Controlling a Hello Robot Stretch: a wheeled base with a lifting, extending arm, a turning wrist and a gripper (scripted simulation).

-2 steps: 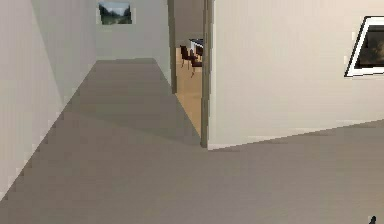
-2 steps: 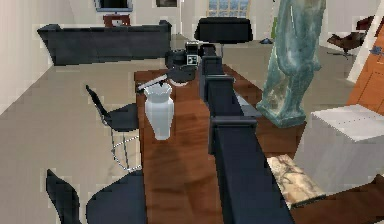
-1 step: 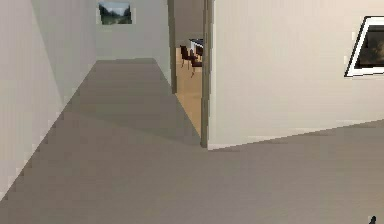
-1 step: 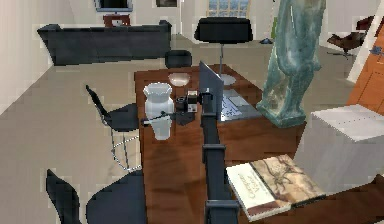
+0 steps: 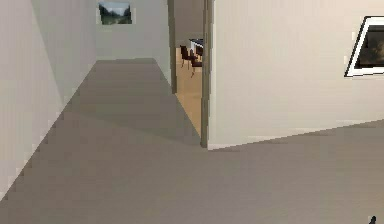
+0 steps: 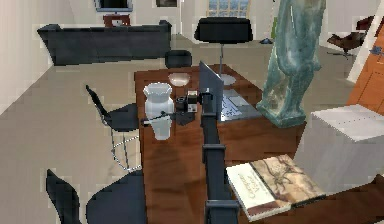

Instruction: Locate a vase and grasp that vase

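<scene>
Claw (image 6: 163,120), at the end of the dark arm (image 6: 212,150), sits right by the white vase (image 6: 158,98). The vase stands upright on the brown worktop (image 6: 175,170); whether the claw holds anything I cannot tell. A small bowl (image 6: 179,79) lies just beyond the vase. Toward the arm side view's right, a teal statue (image 6: 290,60), a pale box (image 6: 345,145) and a book (image 6: 272,185) share the worktop. Looking forward, a grey hallway runs to a far wall with a picture (image 5: 115,12); another framed picture (image 5: 368,47) hangs at the right.
</scene>
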